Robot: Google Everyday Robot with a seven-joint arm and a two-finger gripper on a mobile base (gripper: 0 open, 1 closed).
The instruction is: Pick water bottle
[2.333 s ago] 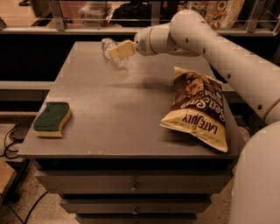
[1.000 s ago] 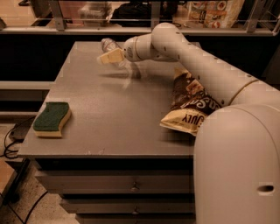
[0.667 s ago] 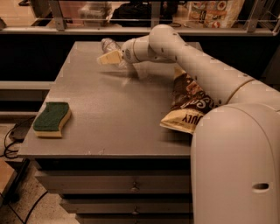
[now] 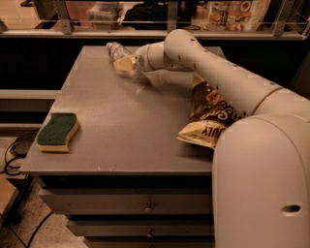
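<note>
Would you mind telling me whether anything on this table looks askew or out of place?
The water bottle at the far edge of the table lies tilted, not upright, right beside the gripper. The chip bag lies slumped, partly hidden by the arm. Nothing looks spilled.

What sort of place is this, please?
Probably an office snack area or a robot test room; I cannot be sure. A grey drawer cabinet bears a sponge and a chip bag; packaged snacks stand behind it. The tool is at the water bottle, near the cabinet's far edge.
</note>
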